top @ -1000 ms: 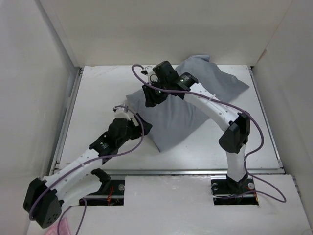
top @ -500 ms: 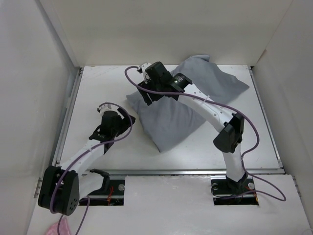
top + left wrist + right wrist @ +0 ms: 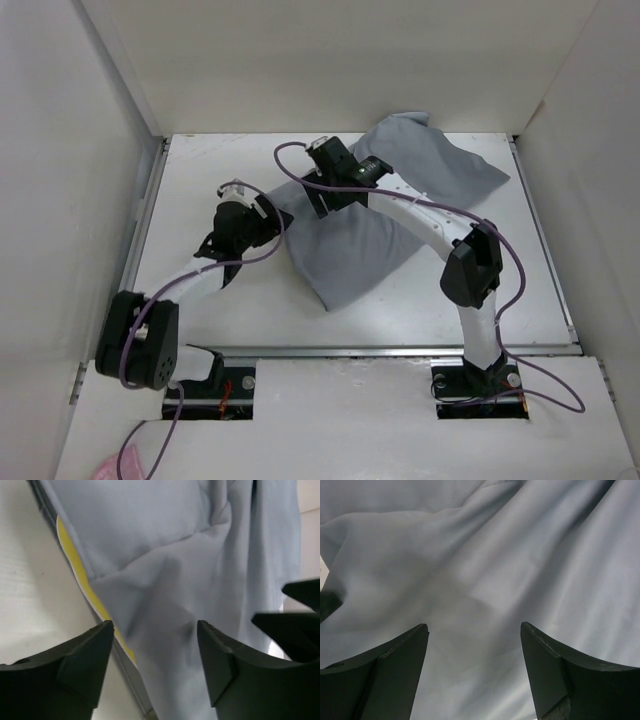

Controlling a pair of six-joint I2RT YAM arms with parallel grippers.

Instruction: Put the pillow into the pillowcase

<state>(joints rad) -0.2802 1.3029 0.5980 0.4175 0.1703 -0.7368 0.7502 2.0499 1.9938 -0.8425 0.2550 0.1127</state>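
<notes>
The pillowcase (image 3: 390,215) lay as a plump grey bundle on the white table (image 3: 200,190), running from the middle toward 1 o'clock in the overhead view, with its nearer corner pointing to 6 o'clock. The pillow (image 3: 80,575) appeared to sit almost wholly inside it: only its yellow edge showed, peeking from under the grey hem at the 9 o'clock end, as seen from the left wrist. The left tool (image 3: 154,627) hovered at that end with its jaws spread and nothing between them but open air above the cloth. The right tool (image 3: 474,627) hung over the 10 o'clock part of the bundle, jaws likewise apart, pinching nothing. Both pieces looked soft and light. The case was loose and wrinkly and would likely bunch or slide over the filling rather than hold shape, and the cushion would squash under a pinch. The best hold seemed to be the hem beside the yellow edge, one layer of grey cloth only, so it could be drawn over the last exposed strip. The table looked smooth and offered little friction. Plain white walls (image 3: 330,60) closed in three sides, leaving modest room at 12 o'clock.
</notes>
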